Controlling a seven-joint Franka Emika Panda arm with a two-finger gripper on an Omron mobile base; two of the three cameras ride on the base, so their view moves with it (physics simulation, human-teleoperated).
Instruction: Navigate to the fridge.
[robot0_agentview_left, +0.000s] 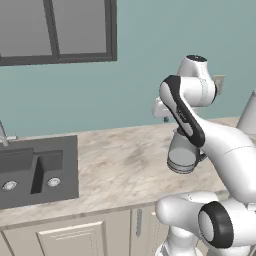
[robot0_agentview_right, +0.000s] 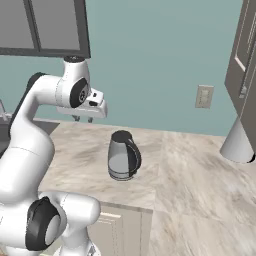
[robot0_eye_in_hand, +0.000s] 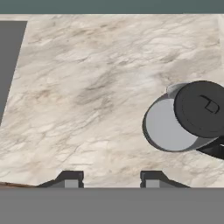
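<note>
The fridge is out of view. My gripper (robot0_eye_in_hand: 111, 180) hangs above the marble counter (robot0_eye_in_hand: 87, 87) with its two dark fingertips (robot0_eye_in_hand: 70, 179) spread apart and nothing between them. Seen from the base, the gripper (robot0_agentview_right: 82, 118) sits high in front of the teal wall, left of the kettle, with the arm folded over the counter. The left base view has the gripper (robot0_agentview_left: 165, 118) partly behind the arm.
A grey kettle (robot0_agentview_right: 123, 155) with a black lid stands on the counter (robot0_agentview_right: 190, 180), right of the hand. A dark sink (robot0_agentview_left: 35, 170) lies at the left under a window (robot0_agentview_left: 55, 30). Cream cabinets (robot0_agentview_left: 75, 235) run below. A dark wall cabinet (robot0_agentview_right: 245, 65) hangs at the right.
</note>
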